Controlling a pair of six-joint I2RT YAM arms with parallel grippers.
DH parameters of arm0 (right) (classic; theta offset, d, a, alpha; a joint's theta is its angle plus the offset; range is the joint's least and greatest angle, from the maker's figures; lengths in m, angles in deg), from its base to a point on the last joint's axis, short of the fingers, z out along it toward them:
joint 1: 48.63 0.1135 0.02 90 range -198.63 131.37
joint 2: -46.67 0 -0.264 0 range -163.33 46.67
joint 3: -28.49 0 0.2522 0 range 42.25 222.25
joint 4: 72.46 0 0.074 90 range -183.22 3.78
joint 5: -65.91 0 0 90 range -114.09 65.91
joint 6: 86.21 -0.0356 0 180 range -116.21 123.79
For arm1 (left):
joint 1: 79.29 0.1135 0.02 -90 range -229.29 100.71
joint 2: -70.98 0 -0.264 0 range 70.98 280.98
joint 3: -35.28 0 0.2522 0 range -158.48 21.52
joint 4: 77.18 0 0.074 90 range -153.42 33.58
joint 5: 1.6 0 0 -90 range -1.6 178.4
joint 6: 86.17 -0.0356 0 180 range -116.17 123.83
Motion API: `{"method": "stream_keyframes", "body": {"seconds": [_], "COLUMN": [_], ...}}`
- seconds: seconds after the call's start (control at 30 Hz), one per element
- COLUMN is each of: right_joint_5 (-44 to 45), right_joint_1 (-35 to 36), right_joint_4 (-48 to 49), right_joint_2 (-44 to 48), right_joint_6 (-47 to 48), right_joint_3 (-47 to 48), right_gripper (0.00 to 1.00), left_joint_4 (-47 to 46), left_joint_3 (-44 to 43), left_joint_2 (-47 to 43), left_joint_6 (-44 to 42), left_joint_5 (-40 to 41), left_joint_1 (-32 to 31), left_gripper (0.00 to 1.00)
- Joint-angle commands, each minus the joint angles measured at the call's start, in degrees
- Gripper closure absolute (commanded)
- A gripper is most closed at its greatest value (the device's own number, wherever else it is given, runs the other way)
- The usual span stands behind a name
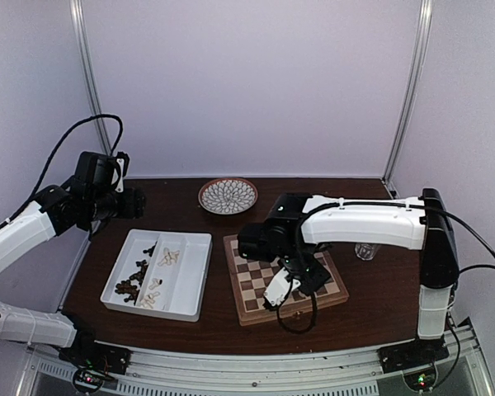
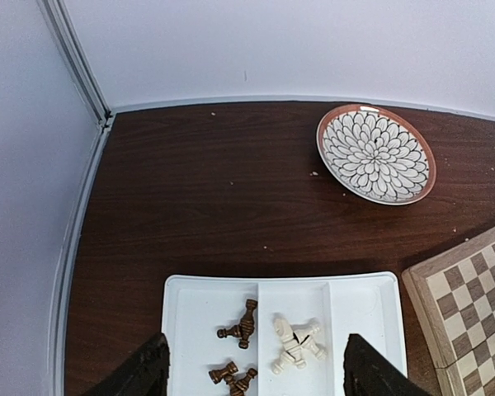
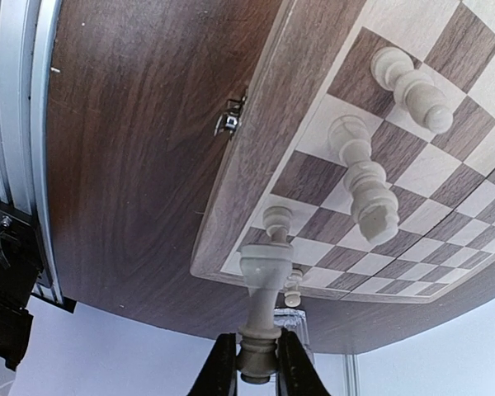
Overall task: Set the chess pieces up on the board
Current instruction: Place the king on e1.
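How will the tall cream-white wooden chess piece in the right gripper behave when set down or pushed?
Probably stiff and light: the tall cream-white wooden chess piece is slim. Its round, tall shape suggests it tips easily, then rolls. The right gripper pinches only one end, so it may pivot.

Dark brown wood-grain table [image 1: 231, 332], pale specks scattered over the far part of the surface. Taken from table centre in the overhead view: at 12 o'clock, near the far edge, round plate [image 1: 228, 196] with orange-brown rim and white petal pattern, lying flat. At 8 to 9 o'clock, white tray [image 1: 194, 268], rectangular, divided lengthwise, set slightly askew to the table edges. At 4 o'clock, board [image 1: 246, 297], checkered tan and dark brown with pale rim, box-thick, small metal clasp on one side wall, also turned slightly askew. Tray and board close but apart, narrow strip of bare wood between. At 3 o'clock, small clear cup [image 1: 365, 251], upright.
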Motion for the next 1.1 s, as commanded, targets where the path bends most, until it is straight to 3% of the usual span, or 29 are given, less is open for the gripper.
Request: {"method": "stream_keyframes", "body": {"seconds": [0.0,1.07], "right_joint_5": [1.8,7.9], "right_joint_1": [0.4,1.6], "right_joint_4": [0.6,5.6], "right_joint_2": [-1.0,-5.0], "right_joint_6": [-0.5,-0.7], "right_joint_3": [0.8,-4.0], "right_gripper": [0.91,0.89], "left_joint_4": [-2.4,-2.8], "left_joint_3": [0.4,0.6], "left_joint_2": [-0.3,-0.3], "left_joint_6": [-0.3,0.4], "left_joint_5": [-0.7,-1.7], "left_joint_1": [0.6,0.8], "left_gripper": [0.28,0.28]}}
